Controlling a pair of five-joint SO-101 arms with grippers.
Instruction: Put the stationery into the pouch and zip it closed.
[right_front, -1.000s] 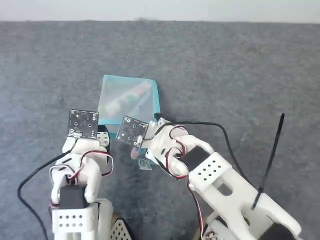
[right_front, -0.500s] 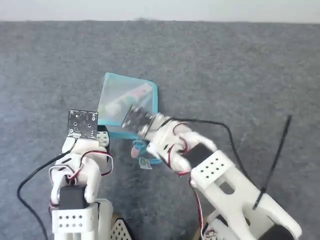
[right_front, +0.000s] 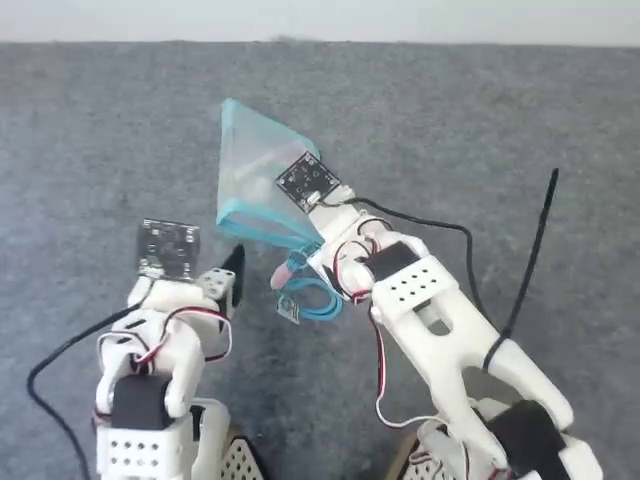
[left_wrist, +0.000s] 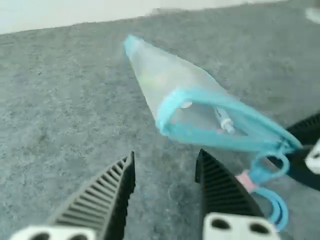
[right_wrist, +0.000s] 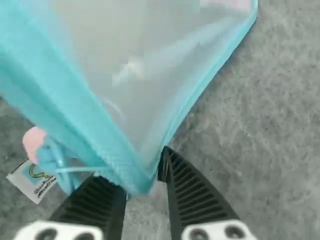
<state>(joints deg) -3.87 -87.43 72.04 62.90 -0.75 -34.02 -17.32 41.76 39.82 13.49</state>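
The pouch is hanging tilted, its mouth end lifted off the grey counter, which is stretching away beyond the pouch on every side. The right end effector is gripping the pouch's blue zip edge at one corner, narrow on the fabric. The left end effector is sitting just short of the pouch's gaping mouth, partly open and touching nothing. A pen is lying inside the pouch, and a blue loop is dangling below it

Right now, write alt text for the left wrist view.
A translucent blue-edged pouch hangs over the grey mat, its mouth open toward the camera with a white pen inside, pinched at one corner by the right gripper. The left gripper sits open in the foreground, empty.
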